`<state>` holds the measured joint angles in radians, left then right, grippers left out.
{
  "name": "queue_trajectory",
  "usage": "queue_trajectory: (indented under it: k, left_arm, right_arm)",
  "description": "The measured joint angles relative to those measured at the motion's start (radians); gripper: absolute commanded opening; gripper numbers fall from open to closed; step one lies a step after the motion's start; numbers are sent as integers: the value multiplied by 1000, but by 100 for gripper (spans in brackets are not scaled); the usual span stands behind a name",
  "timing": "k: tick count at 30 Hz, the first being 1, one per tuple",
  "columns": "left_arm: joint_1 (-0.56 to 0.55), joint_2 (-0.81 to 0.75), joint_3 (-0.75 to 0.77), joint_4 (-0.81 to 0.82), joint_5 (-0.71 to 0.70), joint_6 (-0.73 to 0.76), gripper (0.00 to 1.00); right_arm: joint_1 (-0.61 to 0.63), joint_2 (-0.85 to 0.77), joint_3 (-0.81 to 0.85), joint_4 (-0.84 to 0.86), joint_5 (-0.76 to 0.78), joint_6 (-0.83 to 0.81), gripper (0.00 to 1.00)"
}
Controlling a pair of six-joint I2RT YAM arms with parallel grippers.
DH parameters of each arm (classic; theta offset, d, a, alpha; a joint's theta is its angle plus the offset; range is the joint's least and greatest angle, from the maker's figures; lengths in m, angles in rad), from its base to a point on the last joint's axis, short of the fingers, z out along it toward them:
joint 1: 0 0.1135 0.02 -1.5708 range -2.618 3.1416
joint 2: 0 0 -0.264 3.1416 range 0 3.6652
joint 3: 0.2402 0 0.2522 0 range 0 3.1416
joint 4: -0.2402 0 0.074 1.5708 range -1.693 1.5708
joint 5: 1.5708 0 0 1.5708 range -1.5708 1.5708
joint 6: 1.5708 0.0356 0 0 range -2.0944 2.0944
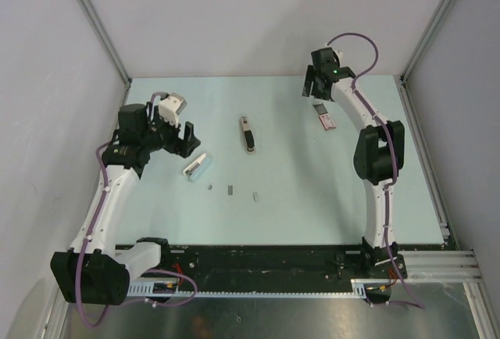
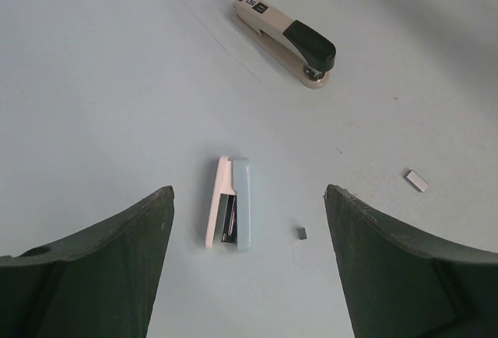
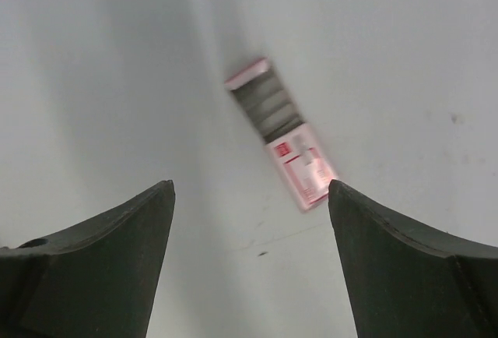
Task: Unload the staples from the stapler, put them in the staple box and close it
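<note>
Your left gripper point(image 1: 184, 141) hangs with its jaws wide apart and nothing between them. The small stapler point(image 2: 229, 202) lies flat on the table point(image 1: 312, 190), at about 5 o'clock from the gripper in the overhead view. In the left wrist view it sits squarely in the gap, its long axis close to 12-to-6, so the fingers stand either side of its length and a straight descent would bracket it. Its magazine looks opened at the near end, though you can't tell whether staples remain inside. Loose staple pieces point(image 1: 230, 190) lie scattered at 4 to 5 o'clock of it, apart from it. The beige stapler point(image 1: 248, 134) lies at 3 o'clock from the left gripper, also running near 12-to-6, and nothing is touching it. Further right, the staple box point(image 3: 284, 132) lies on the table below your right gripper point(image 1: 316, 86), which is spread open too, holding nothing. The left arm is plainly the nearer to the small stapler – I'd judge that the piece to work, and the left arm's job.
</note>
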<state>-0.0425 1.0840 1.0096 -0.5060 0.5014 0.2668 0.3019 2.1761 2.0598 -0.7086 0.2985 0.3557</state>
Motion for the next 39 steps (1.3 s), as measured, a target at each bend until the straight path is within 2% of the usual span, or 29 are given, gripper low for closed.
queue_trajectory:
  k: [7,16,30,39]
  left_arm:
    - [0,0,-5,-6,0,0,83]
    - [0,1,-9,-14,0,0,83]
    - [0,1,-9,-21,-2,4,83]
    - [0,1,-9,-21,-2,4,83]
  right_arm:
    - [-59,104,-30,-5,73,-64,89]
    - [-86,122,-37,39,51,-145,90]
    - [-173,197,-47,148,-204,-200,88]
    - [-156,216,-59,166,-255,-216,87]
